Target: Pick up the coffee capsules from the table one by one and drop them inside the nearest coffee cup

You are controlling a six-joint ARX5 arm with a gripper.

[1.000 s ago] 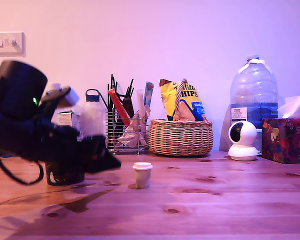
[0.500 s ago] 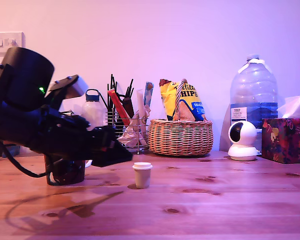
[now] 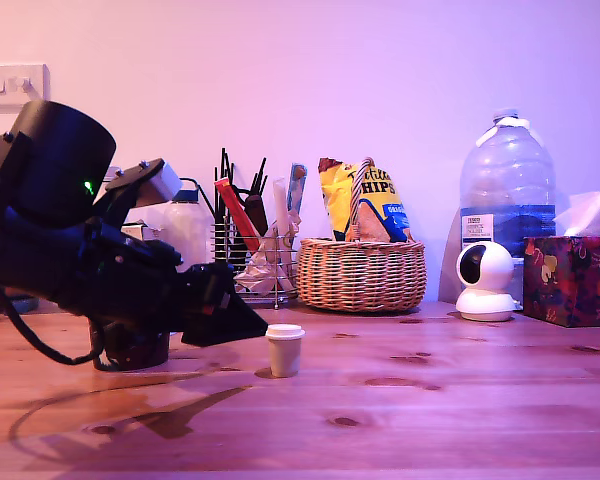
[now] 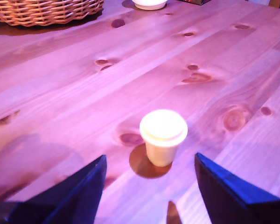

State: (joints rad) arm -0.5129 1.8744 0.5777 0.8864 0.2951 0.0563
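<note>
A single cream-white coffee capsule [image 3: 284, 350] stands upright on the wooden table [image 3: 430, 410], its wide rim on top. My black gripper [image 3: 252, 324] reaches in from the exterior view's left, its tip just short of the capsule and slightly above it. In the wrist view the capsule [image 4: 162, 135] sits just ahead of the gap between my two dark fingers [image 4: 79, 191], and the gripper [image 4: 150, 157] is open and holds nothing. The dark coffee cup [image 3: 130, 348] stands behind my arm, mostly hidden by it.
Along the back wall stand a wicker basket [image 3: 362, 272] with snack bags, a wire caddy of utensils [image 3: 250, 265], bottles, a large water jug [image 3: 507, 195], a white camera [image 3: 484, 282] and a tissue box [image 3: 572, 278]. The basket [image 4: 42, 11] edges the wrist view.
My arm has moved slightly towards the exterior view's right, bringing the gripper tip a little nearer to the capsule. The capsule has not moved.
</note>
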